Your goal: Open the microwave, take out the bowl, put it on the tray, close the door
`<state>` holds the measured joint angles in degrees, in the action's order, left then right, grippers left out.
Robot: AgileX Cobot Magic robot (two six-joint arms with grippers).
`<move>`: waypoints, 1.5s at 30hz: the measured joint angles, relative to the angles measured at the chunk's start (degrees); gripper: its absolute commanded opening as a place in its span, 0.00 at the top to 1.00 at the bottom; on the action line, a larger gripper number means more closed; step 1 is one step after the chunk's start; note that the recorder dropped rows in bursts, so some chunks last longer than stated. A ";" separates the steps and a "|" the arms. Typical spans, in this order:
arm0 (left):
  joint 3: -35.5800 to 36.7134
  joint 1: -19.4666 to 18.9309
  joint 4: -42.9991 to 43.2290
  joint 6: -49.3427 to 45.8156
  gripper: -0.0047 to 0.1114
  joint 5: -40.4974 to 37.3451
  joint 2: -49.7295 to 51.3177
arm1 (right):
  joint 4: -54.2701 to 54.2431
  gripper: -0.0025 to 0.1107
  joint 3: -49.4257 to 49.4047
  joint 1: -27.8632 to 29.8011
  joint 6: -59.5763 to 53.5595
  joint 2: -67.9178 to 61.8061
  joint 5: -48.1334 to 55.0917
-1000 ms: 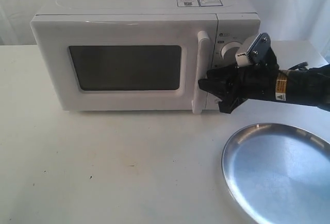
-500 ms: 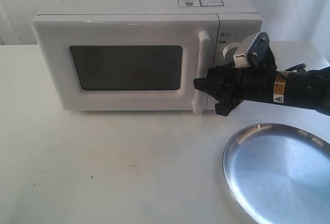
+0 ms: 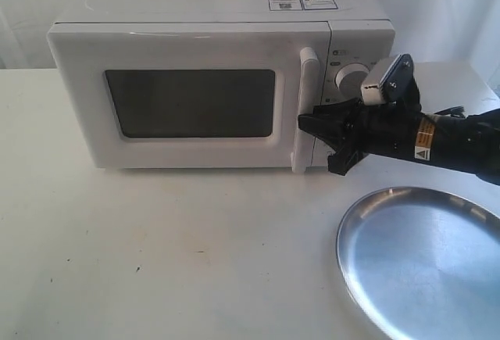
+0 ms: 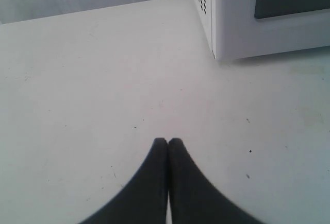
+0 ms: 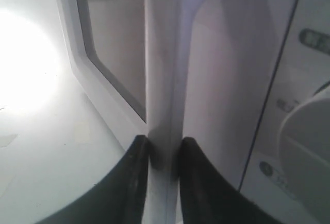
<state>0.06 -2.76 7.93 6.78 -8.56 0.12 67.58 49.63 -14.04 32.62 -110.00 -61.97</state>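
The white microwave (image 3: 211,90) stands at the back of the table, and its door (image 3: 187,105) looks closed against the body. My right gripper (image 3: 308,125) reaches in from the right and is shut on the door's vertical white handle (image 3: 303,109). In the right wrist view the handle (image 5: 165,80) runs between the two black fingers of that gripper (image 5: 164,144), which press on its two sides. The silver tray (image 3: 422,258) lies at the front right. My left gripper (image 4: 167,141) is shut on nothing, high over the bare table near a microwave corner (image 4: 247,28). The bowl is hidden.
A round white knob (image 3: 349,80) sits on the control panel just behind my right wrist. The white table (image 3: 156,254) stretches in front of the microwave. The left arm does not show in the exterior view.
My right gripper barely moved, and the handle stayed in place. The door still looks closed.
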 measured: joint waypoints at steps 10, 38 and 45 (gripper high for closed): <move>0.00 0.00 0.00 0.00 0.96 0.00 0.00 | 6.62 0.98 1.15 1.22 4.30 1.26 1.14; 0.00 0.00 0.00 0.00 0.96 0.00 0.00 | 15.01 0.54 4.52 1.69 11.47 0.52 4.52; 0.00 0.00 0.00 0.00 0.96 0.00 0.00 | 18.95 0.55 4.50 1.04 12.13 3.32 5.04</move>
<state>0.06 -2.76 7.93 6.78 -8.56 0.12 86.53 54.13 -13.01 44.75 -106.68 -56.93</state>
